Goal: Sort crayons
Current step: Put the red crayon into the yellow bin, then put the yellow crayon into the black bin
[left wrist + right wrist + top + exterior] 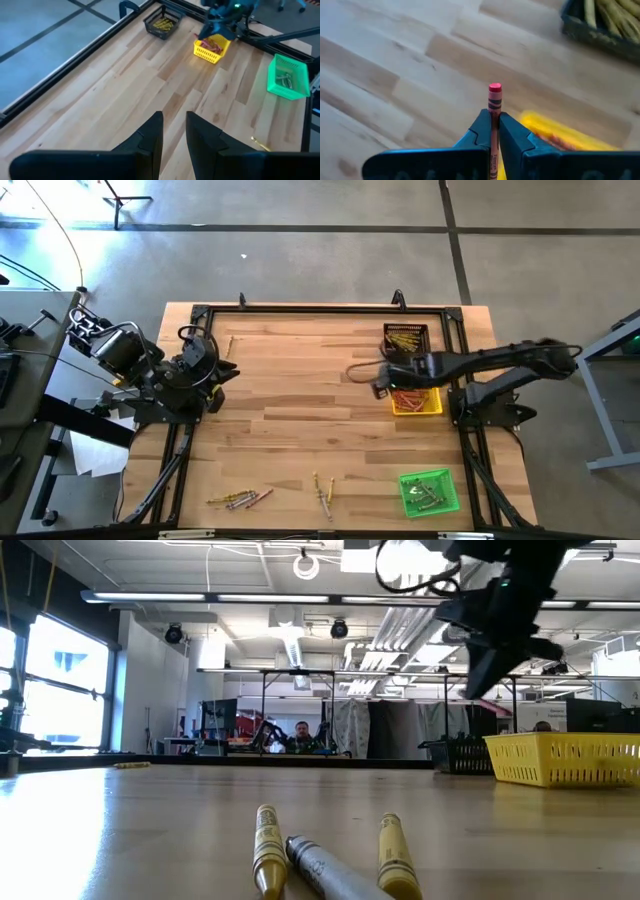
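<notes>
Red crayon (pixel 494 107) pinched tight between the right gripper (pixel 494 131)'s two dark fingers, its flat end poking out past the tips. That gripper hangs in the air just beside the yellow tray (pixel 417 401) on the right side of the wooden table (pixel 300 400), and the tray already has reddish crayons (pixel 212 45) lying in it. Beyond it, at the table's far edge, the black tray (pixel 406 337) carries yellow crayons (pixel 404 338); the green tray (pixel 430 491) near the front right corner holds greyish ones. Loose crayons (pixel 240 499) lie along the front edge, with another small group of three beside them, seen close in the low view as two yellow sticks and a grey one. Over on the left side, the left gripper (pixel 174 131) waits above bare wood, its fingers a narrow gap apart with nothing between them.
</notes>
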